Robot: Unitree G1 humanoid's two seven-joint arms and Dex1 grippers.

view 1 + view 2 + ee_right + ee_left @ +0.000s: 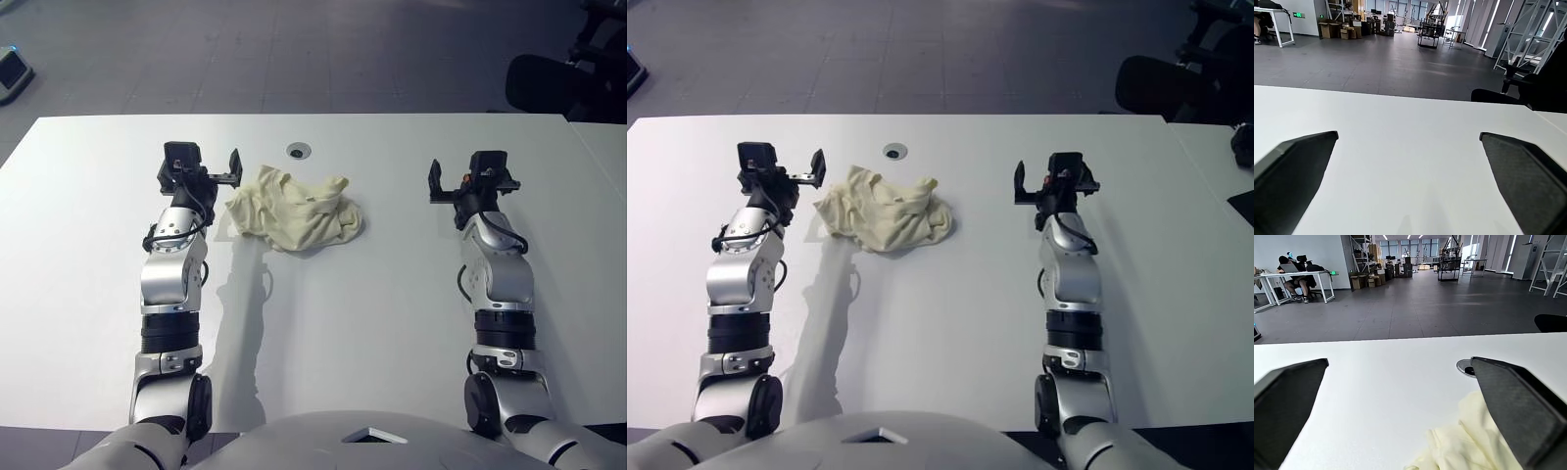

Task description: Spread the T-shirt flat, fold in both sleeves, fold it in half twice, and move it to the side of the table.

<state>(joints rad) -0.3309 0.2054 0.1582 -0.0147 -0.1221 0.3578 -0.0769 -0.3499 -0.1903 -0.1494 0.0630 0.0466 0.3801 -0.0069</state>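
Observation:
A cream T-shirt (294, 216) lies crumpled in a heap on the white table (372, 294), left of centre near the far side. My left gripper (203, 168) stands open just to the left of the heap, its fingers (1520, 411) wide apart with nothing between them; a fold of the T-shirt (1469, 443) lies beside one finger. My right gripper (470, 181) is open too, well to the right of the shirt over bare table, its fingers (1528, 166) spread and empty.
A round cable grommet (299, 150) sits in the table just beyond the shirt. A black office chair (558, 83) stands past the table's far right corner. Another table edge (607, 157) adjoins on the right.

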